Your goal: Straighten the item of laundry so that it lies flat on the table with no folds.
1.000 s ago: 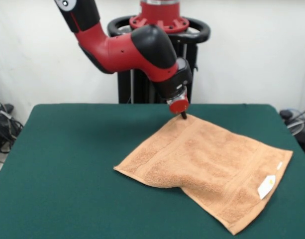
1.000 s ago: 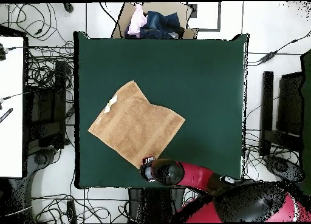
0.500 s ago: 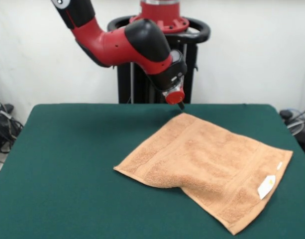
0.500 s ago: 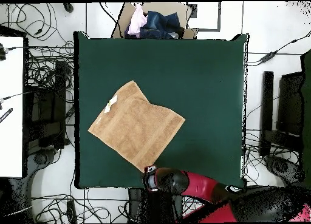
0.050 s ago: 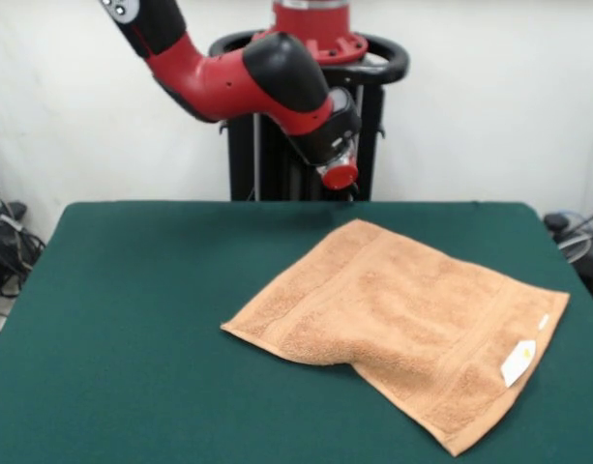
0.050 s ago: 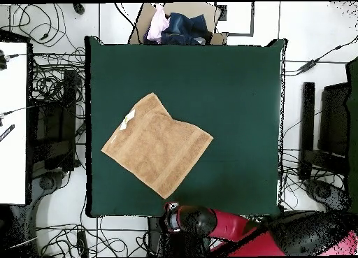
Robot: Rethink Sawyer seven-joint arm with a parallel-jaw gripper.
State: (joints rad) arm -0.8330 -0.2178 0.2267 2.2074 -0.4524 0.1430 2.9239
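The item of laundry point(image 5: 402, 314), a peach-orange towel, lies spread on the green table point(image 5: 132, 290), right of centre. Its near edge has a step around the middle where one part looks tucked under. A white label point(image 5: 518, 362) sits by its right corner. Overhead, the towel point(image 6: 157, 145) lies as a diamond at the table's point(image 6: 238, 94) left half, with a notch on its upper right side. My gripper point(image 5: 342, 180) hangs in the air beyond the towel's far corner, clear of the cloth, holding nothing. From above, the gripper point(image 6: 171, 212) is just inside the table's bottom edge.
A cardboard box of clothes point(image 6: 183, 26) stands beyond the table's top edge in the overhead view. Cables cover the floor on both sides, and a white desk point(image 6: 12, 122) stands at the left. The black pedestal point(image 5: 277, 155) is right behind the gripper.
The gripper has drawn back from above the towel's far corner toward the pedestal, near the table edge. The towel has not moved.
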